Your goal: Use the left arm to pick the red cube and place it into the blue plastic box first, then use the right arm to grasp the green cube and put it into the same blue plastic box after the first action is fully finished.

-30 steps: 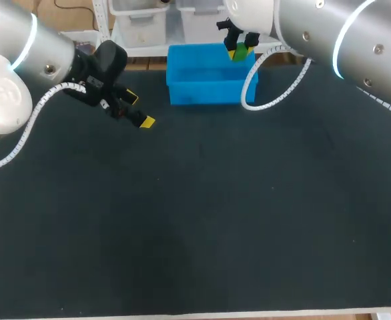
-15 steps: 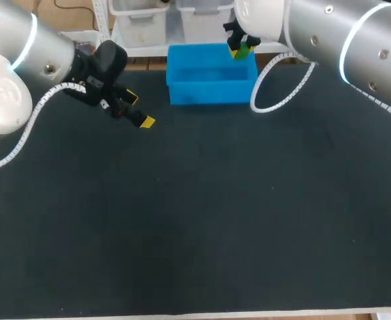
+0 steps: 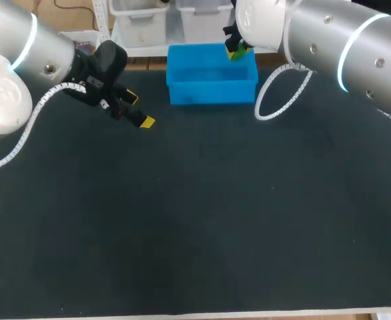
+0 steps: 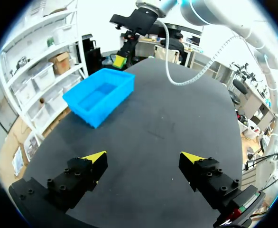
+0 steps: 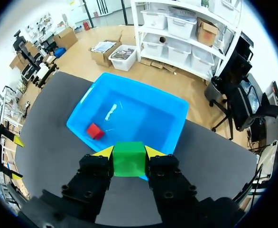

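The green cube [image 5: 128,159] is hanging clamped between the yellow-tipped fingers of the right gripper [image 5: 128,152], both fingers pressing on its sides. Seen from overhead, it is hanging above the one o'clock corner of the blue box [image 3: 212,85]. The red cube [image 5: 94,131] is already lying on the box's floor, ahead of the gripper and off toward its ten o'clock, so the first half of the job is looking finished. The box itself is sitting at twelve o'clock on the black table [image 3: 202,220], against the far edge. The left gripper [image 4: 143,159] is hovering well apart, at about ten o'clock on the table, its fingers spread wide and holding nothing.

The step in hand appears to be the drop of the second cube. From the right wrist camera, the cube is sitting over the box's rim rather than over its middle. Doing this well likely means carrying the cube a little further inward, over the open floor beside the red cube. It should then be lowered below the walls before the fingers part. Releasing too near the rim is risking a bounce off the wall and onto the table.
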